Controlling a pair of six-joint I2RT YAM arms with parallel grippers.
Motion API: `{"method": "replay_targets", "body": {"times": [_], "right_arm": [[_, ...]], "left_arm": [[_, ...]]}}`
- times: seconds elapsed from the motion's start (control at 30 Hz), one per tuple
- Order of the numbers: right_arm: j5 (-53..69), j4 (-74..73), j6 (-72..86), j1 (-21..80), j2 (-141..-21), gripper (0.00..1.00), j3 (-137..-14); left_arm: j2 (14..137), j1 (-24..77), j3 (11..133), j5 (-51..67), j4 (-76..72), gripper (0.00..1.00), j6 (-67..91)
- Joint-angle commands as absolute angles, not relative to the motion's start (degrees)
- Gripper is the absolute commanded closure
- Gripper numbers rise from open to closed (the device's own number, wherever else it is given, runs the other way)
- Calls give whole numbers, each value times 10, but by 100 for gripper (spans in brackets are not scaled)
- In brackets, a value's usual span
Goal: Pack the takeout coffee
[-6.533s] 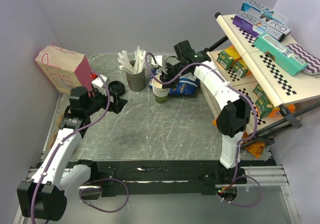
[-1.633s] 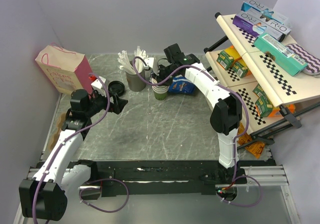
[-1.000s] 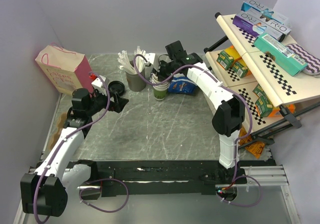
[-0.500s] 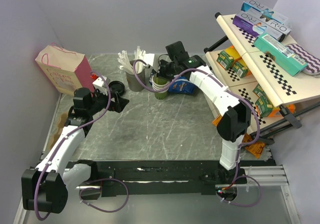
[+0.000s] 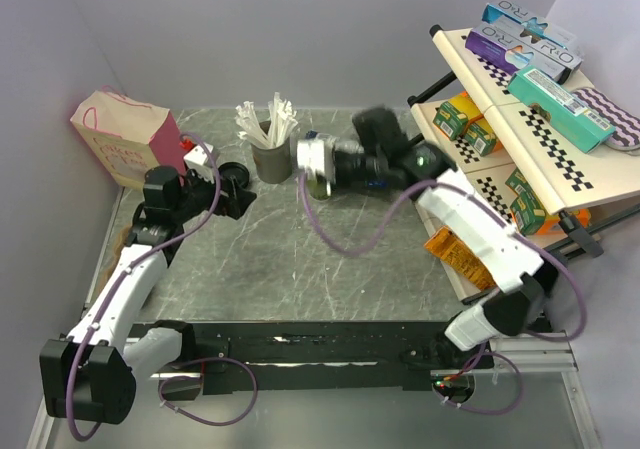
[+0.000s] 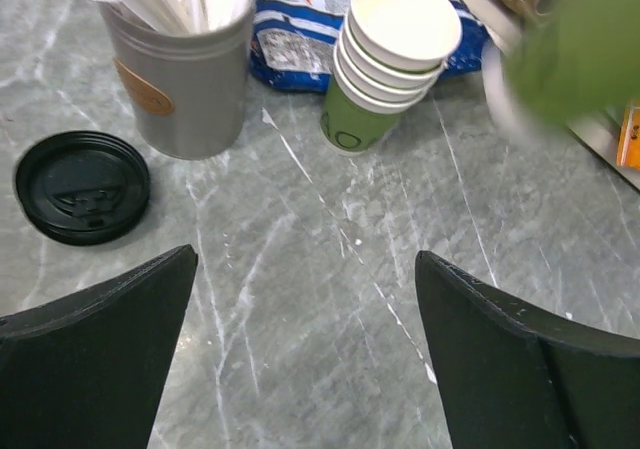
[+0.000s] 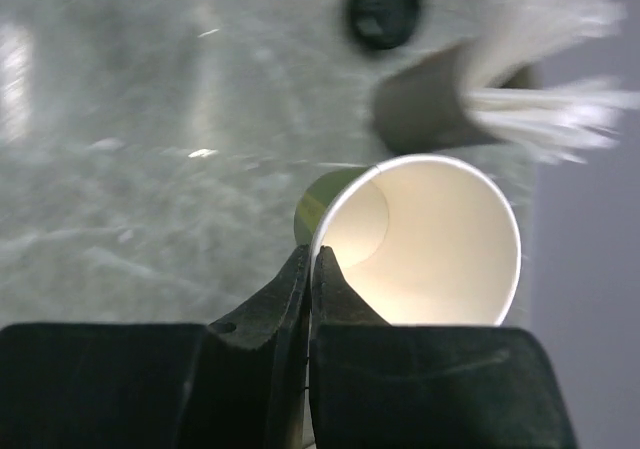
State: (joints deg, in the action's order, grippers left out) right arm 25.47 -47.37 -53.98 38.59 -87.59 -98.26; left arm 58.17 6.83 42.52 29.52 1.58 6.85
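Right jaws pinch a lidless cup (image 7: pixel 420 239) by its rim; left jaws gape empty.

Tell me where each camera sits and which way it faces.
Top external: above and behind the robot, looking down at the table; left arm and right arm show.
Left wrist: low over the table, facing the stacked cups; open left pincer frames the bottom.
Right wrist: along the right pincer, shut on a lidless cup.
Shared: all see the black lid and grey holder.
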Motion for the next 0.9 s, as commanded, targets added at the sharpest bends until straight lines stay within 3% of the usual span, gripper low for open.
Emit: {"method": "replay_targets", "body": {"times": [0.0, 0.13, 0.87], "right_arm": [[272, -455, -616, 431, -809, 100, -812], [283, -382, -584, 445, -800, 100, -741], [293, -323, -516, 503, -874, 100, -690]], "left_arm": [[583, 67, 461, 259, 56, 3, 52], [577, 67, 474, 242, 81, 3, 56], [571, 66, 480, 207, 182, 3, 25]]}}
